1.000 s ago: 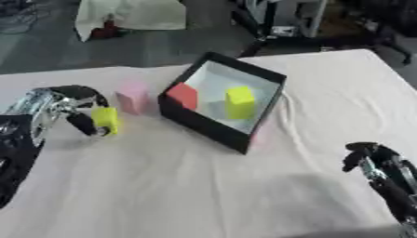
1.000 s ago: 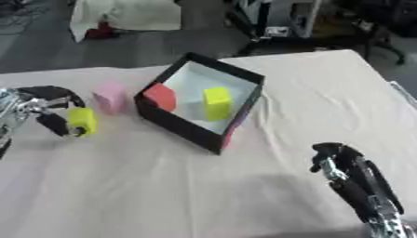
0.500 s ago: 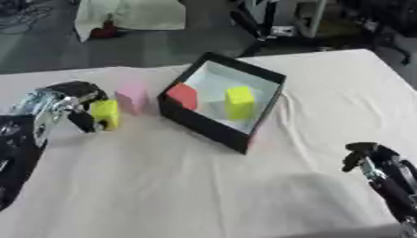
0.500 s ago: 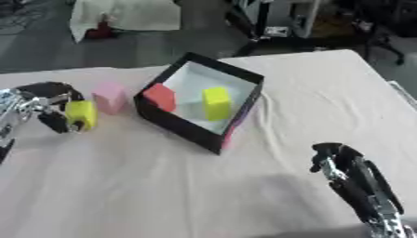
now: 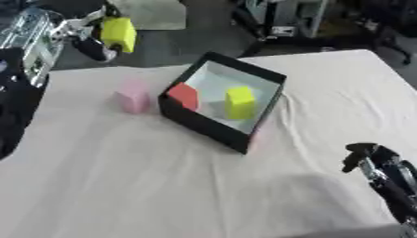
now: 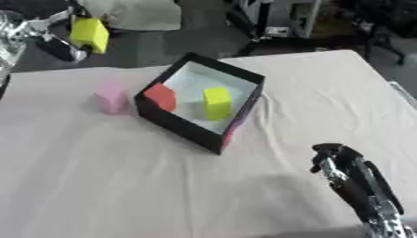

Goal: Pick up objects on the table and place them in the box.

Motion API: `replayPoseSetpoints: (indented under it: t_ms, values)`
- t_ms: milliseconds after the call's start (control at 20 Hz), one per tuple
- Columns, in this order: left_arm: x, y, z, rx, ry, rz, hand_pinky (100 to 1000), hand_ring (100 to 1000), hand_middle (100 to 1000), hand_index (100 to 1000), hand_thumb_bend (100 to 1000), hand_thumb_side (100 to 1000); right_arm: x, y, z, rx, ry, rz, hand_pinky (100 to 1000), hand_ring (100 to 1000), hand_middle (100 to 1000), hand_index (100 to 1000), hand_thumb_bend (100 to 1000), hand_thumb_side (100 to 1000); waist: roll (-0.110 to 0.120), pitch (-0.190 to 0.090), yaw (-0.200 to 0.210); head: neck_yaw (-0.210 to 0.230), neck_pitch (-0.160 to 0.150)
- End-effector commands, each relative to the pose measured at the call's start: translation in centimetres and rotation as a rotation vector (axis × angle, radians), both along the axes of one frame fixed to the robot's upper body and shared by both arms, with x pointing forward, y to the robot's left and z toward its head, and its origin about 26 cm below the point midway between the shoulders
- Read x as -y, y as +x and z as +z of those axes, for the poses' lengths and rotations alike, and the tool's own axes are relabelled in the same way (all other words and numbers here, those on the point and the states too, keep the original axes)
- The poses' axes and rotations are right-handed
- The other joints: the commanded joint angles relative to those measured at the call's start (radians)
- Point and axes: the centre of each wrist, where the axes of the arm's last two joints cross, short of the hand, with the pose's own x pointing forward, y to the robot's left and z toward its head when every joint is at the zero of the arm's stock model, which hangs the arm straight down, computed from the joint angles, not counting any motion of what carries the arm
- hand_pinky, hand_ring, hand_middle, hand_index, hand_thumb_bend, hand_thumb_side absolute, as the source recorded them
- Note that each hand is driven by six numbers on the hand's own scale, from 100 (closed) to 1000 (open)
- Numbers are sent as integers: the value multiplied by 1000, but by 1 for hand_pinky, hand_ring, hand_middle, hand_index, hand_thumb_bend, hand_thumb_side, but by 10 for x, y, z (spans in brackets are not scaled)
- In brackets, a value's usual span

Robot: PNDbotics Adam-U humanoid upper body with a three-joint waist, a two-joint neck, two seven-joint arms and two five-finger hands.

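Observation:
My left hand [image 5: 75,32] is raised high at the upper left, shut on a yellow block [image 5: 119,33] well above the table. The black box [image 5: 183,117] with a white inside sits mid-table and holds a red block [image 5: 185,95] and a yellow block [image 5: 239,102]. A pink block [image 5: 133,95] stands on the cloth just left of the box. My right hand [image 6: 342,166] rests at the lower right near the table, fingers curled, holding nothing.
A cream cloth [image 5: 122,176] covers the table, with its far edge behind the box. Beyond it are a dark floor, chair bases and a pale sheet [image 5: 155,13].
My left hand has lifted the yellow block from the table up and away to the upper left. The view has not shifted. The right hand has barely moved.

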Motion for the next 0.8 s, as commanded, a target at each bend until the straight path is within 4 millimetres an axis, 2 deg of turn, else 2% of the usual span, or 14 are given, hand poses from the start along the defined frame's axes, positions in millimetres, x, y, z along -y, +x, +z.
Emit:
replayPoseSetpoints:
  t_ms: [50, 300, 450, 500, 550, 600, 650, 750, 800]
  values:
    - [37, 4, -5, 17, -11, -40, 698, 570, 566, 714, 153, 245, 0, 2, 4, 13, -7, 11, 714, 493, 492, 678, 100, 562, -11, -8, -3, 11, -2]
    - [83, 6, -47, -24, -14, -54, 701, 585, 579, 723, 167, 313, -3, 3, 4, 14, -1, 26, 714, 493, 492, 678, 100, 562, -16, -3, -11, 31, -2]
    - [97, 4, -70, -44, -19, -55, 705, 605, 606, 772, 201, 374, -4, 4, 5, 15, 2, 30, 713, 493, 492, 678, 100, 565, -19, -1, -15, 38, -2]
    - [101, 3, -75, -42, -25, -57, 710, 626, 635, 832, 230, 433, -4, 4, 5, 16, 3, 31, 714, 493, 492, 678, 100, 565, -19, -1, -15, 39, -2]
    - [103, 2, -80, -35, -31, -59, 712, 632, 643, 842, 239, 452, -4, 4, 5, 16, 4, 32, 714, 493, 492, 678, 100, 565, -19, -1, -15, 39, -2]
    - [105, 2, -83, -25, -37, -61, 725, 667, 687, 872, 334, 600, -4, 4, 5, 16, 4, 33, 713, 493, 492, 678, 100, 564, -19, 0, -15, 38, -2]
    - [106, 1, -85, -12, -44, -62, 730, 681, 705, 882, 372, 663, -4, 4, 5, 17, 4, 33, 713, 493, 492, 678, 100, 565, -19, 0, -15, 37, -2]
    - [106, 1, -87, 21, -66, -55, 747, 727, 752, 906, 488, 849, -4, 4, 5, 17, 4, 32, 714, 493, 492, 678, 100, 565, -20, 1, -15, 37, -2]
    - [105, 1, -87, 37, -79, -48, 755, 745, 770, 914, 524, 902, -4, 4, 5, 17, 4, 32, 714, 493, 492, 678, 100, 566, -20, 1, -14, 37, -2]
